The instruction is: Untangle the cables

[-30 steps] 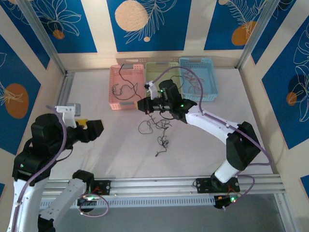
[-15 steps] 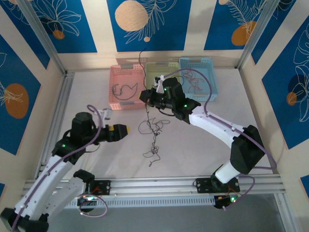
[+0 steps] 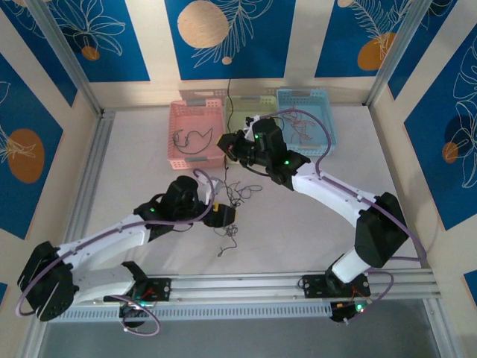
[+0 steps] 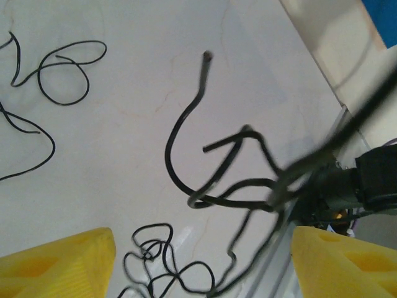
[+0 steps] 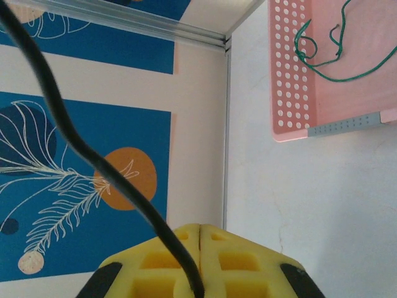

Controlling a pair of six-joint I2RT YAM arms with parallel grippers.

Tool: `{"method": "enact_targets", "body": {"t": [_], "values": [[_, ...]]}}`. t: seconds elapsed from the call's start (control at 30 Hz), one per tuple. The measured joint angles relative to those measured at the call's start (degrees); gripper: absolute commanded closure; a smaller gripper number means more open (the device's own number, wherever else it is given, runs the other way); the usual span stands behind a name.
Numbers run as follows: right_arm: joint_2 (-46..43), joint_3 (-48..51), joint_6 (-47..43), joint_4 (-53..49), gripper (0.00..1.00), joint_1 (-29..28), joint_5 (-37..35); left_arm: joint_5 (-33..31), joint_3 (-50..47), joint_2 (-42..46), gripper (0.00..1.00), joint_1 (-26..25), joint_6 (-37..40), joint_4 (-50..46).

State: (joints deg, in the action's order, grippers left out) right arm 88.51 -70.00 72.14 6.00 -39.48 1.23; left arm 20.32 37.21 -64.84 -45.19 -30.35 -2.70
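The cables (image 3: 240, 195) lie as a thin black tangle mid-table, with a tail trailing toward the near rail. My right gripper (image 3: 225, 145) is shut on one black cable (image 5: 149, 212), which runs up past its yellow fingertips (image 5: 217, 257) and hangs down into the tangle. My left gripper (image 3: 226, 216) sits low beside the tangle, open. In the left wrist view its yellow fingers (image 4: 59, 264) stand wide apart, with raised black loops (image 4: 170, 167) and a small knotted clump (image 4: 164, 251) in front of and between them; nothing is pinched.
Pink (image 3: 195, 153), green (image 3: 240, 104) and blue (image 3: 322, 119) baskets stand in a row at the back. The pink basket (image 5: 291, 68) holds a thin green wire (image 5: 329, 53). A loose black cable (image 4: 59, 77) curls on the table. An aluminium rail (image 3: 246, 283) borders the near edge.
My left arm swung in from the left and down to the tangle, its jaws narrowing slightly. The right gripper rose toward the baskets with its cable, stretching the tangle.
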Motion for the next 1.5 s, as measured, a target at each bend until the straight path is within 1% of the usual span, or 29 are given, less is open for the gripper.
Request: {"method": "enact_targets", "body": {"t": [0.07,0.1,0.13,0.17,0.23,0.3,0.37,0.57,0.73,0.93,0.97,1.1,1.17,1.27,1.4,1.43,1.47,1.5], "values": [[0.0,0.0,0.5,0.1,1.00,0.2,0.0,-0.4,-0.6,-1.8,0.35,-0.7,0.4,2.0],[0.0,0.0,0.7,0.1,1.00,0.2,0.0,-0.5,-0.9,-2.7,0.39,-1.0,0.4,2.9],[0.0,0.0,0.9,0.1,1.00,0.2,0.0,-0.7,-1.1,-3.3,0.47,-1.3,0.6,3.8],[0.0,0.0,1.0,0.1,1.00,0.3,0.0,-0.8,-1.2,-3.9,0.57,-1.5,0.5,4.4],[0.0,0.0,1.3,0.1,1.00,0.7,0.0,-0.9,-1.2,-4.9,0.74,-1.8,0.7,5.5],[0.0,0.0,1.6,0.2,1.00,1.2,0.0,-1.0,-1.4,-5.2,0.88,-2.0,0.8,6.3],[0.0,0.0,1.9,0.6,1.00,2.1,0.0,-0.9,-1.8,-5.1,1.00,-2.2,1.0,6.9],[-0.3,1.5,1.9,0.8,1.00,6.3,0.0,-2.6,-5.5,-0.7,1.00,-2.4,0.7,7.4],[-2.0,4.6,1.9,-0.3,1.00,12.1,0.7,-5.7,-6.6,4.7,1.00,-2.4,0.7,5.0],[-6.9,10.3,1.6,-4.5,1.00,21.4,3.2,-10.2,-6.4,12.9,1.00,-2.4,0.7,3.0],[-7.9,11.2,1.6,-5.0,1.00,23.1,3.2,-10.6,-6.1,14.4,1.00,-2.4,0.8,1.7],[-11.3,13.6,1.2,-4.7,1.00,32.8,1.0,-12.4,-6.1,18.5,1.00,-2.5,0.9,-7.6],[-13.1,14.6,0.9,-4.7,1.00,36.1,0.2,-13.6,-6.1,19.9,1.00,-2.5,0.9,-11.2],[-15.0,16.2,0.5,-4.6,1.00,37.7,0.3,-14.9,-6.0,21.1,1.00,-2.5,0.9,-14.5],[-15.5,17.3,0.3,-4.7,1.00,37.7,0.8,-15.1,-5.9,20.4,1.00,-2.5,0.9,-15.9],[-15.5,17.4,0.5,-4.7,1.00,37.3,0.9,-14.9,-5.6,19.7,0.95,-2.5,0.9,-15.9],[-15.6,17.5,0.7,-4.7,1.00,36.6,0.9,-14.7,-5.4,18.6,0.87,-2.5,0.9,-15.7],[-15.6,17.6,1.0,-4.6,1.00,35.8,1.0,-14.4,-5.0,17.4,0.82,-2.5,1.0,-15.4]]}}
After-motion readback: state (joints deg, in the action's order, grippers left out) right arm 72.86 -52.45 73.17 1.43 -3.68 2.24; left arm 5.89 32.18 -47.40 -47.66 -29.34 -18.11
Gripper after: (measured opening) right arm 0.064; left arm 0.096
